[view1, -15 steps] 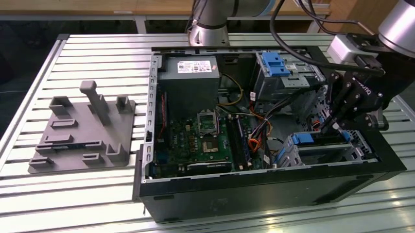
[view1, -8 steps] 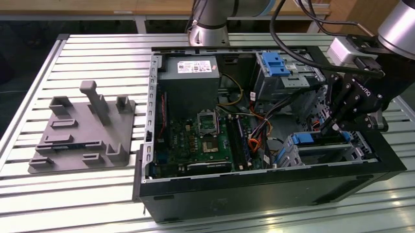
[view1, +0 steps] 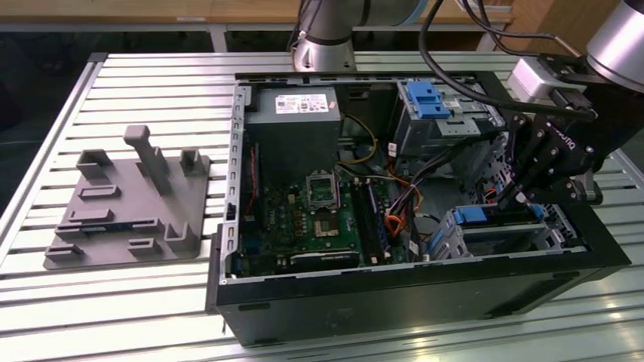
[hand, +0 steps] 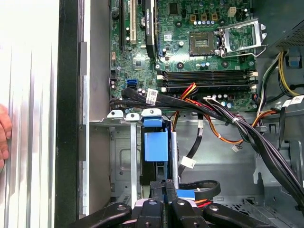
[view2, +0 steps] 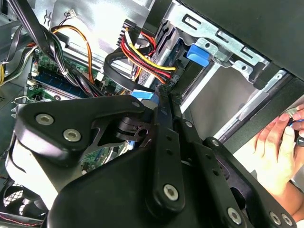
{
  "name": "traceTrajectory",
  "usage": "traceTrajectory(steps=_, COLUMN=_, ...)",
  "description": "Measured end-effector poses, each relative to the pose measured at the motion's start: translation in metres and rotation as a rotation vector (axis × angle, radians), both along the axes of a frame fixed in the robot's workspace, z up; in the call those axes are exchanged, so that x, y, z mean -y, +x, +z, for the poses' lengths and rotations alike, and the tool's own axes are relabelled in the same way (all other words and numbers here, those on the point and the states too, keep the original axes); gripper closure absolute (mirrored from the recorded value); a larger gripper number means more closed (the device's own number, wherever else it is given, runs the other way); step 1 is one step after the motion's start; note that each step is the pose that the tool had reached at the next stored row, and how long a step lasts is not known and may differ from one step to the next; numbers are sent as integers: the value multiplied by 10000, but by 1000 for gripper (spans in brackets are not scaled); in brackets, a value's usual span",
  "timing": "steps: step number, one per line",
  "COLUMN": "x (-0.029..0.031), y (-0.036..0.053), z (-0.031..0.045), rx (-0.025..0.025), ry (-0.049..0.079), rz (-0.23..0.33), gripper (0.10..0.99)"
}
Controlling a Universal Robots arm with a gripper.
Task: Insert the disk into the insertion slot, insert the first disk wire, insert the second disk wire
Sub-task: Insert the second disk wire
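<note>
We see the gripper (hand: 164, 187) inside the computer case (view1: 403, 290), jaws closed together above the disk (hand: 156, 146) seated in its slot (hand: 124, 156).

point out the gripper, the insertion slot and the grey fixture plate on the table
gripper (hand: 165, 183), first wrist view, between its fingertips
insertion slot (view1: 563, 230), exterior view, on its perforated side wall
grey fixture plate (view1: 105, 226), exterior view, on its flat base

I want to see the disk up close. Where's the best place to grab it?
Probably the blue tab on the end of the disk. It shows at the open end of the metal cage, whose walls cover the disk's other sides. Come from the motherboard side, minding the wires lying across there.
</note>
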State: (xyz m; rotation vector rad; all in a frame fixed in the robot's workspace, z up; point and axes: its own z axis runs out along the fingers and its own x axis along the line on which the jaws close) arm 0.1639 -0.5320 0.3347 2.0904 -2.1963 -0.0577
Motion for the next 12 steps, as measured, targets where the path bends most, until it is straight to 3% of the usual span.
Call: traceTrajectory(steps=12, x=5, y=0, z=6, rx=-1, ry=0, rz=362, gripper=945)
